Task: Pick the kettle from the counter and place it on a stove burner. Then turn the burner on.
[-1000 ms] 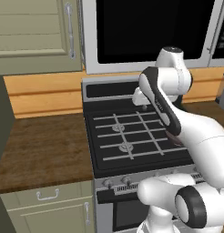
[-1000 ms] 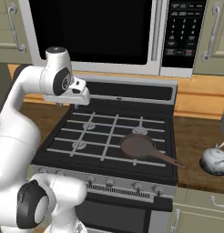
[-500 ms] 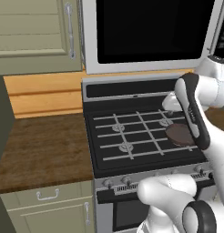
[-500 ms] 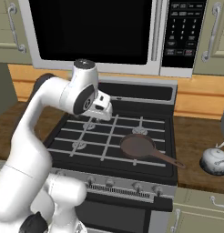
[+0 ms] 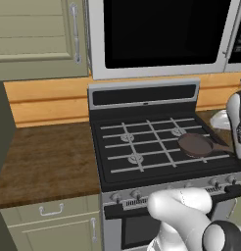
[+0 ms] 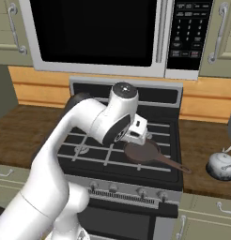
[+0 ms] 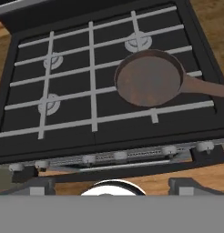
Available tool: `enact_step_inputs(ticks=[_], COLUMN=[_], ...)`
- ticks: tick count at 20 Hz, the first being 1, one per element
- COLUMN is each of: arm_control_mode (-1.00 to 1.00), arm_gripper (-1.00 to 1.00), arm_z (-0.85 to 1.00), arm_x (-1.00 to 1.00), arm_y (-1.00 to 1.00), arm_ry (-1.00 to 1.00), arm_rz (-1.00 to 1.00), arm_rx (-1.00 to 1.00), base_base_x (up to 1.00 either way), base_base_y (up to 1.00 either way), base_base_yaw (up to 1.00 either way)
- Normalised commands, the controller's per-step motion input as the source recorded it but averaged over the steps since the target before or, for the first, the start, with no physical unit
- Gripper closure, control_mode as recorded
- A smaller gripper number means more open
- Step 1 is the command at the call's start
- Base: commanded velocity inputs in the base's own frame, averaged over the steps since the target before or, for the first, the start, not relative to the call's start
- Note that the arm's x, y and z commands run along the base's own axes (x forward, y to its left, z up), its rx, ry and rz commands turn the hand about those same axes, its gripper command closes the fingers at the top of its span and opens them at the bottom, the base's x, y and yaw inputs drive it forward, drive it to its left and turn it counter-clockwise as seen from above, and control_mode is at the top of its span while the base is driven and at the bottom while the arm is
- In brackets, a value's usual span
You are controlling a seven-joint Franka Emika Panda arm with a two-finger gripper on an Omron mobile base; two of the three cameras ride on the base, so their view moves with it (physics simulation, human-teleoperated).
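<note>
The kettle (image 6: 221, 165) is a small glossy white-silver pot standing on the dark wood counter (image 6: 200, 140) to the right of the stove, near the front edge. My gripper (image 6: 143, 137) hangs over the right half of the black cooktop, just left of the frying pan and well left of the kettle. In the hand view its fingertips (image 7: 40, 185) stand far apart, so the gripper (image 7: 114, 184) is open and holds nothing. Three stove burners lie bare: rear right (image 7: 138, 42), rear left (image 7: 53, 60) and front left (image 7: 49, 103). The fourth is hidden under the pan.
A dark brown long-handled frying pan (image 6: 142, 152) (image 7: 149, 78) (image 5: 196, 144) sits on the front right burner, its handle pointing toward the kettle. A row of knobs (image 6: 141, 192) (image 7: 89, 159) lines the stove front. A microwave (image 6: 94, 33) hangs above. More counter (image 5: 44, 162) lies to the left.
My arm has swung to the right across the cooktop, from its rear left to beside the pan. The kettle and the pan have stayed where they were.
</note>
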Motion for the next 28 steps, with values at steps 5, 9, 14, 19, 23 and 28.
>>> enact_step_inputs(ticks=[5,9,14,19,23,28], arm_control_mode=[-1.0,-1.0,-1.0,-1.0,-1.0,-1.0], arm_gripper=[-1.0,-1.0,-1.0,-1.0,-1.0,-1.0], arm_z=[-0.09,-0.17,-0.54,-0.5,-0.03,0.0], arm_x=[-0.08,0.0,0.0,0.0,0.01,0.18], arm_y=[-1.0,-1.0,-1.0,-1.0,-0.82,-0.67], arm_ry=[0.0,0.0,-0.09,-0.06,0.0,0.05], arm_rz=[-0.05,-0.03,-0.04,-0.03,-0.05,-0.07], arm_rx=[-0.03,-0.06,-0.11,-0.11,0.01,0.2], base_base_x=[0.0,0.0,0.0,0.0,0.0,0.0], base_base_y=[0.0,0.0,0.0,0.0,0.0,0.0], base_base_yaw=[0.0,0.0,0.0,0.0,0.0,0.0])
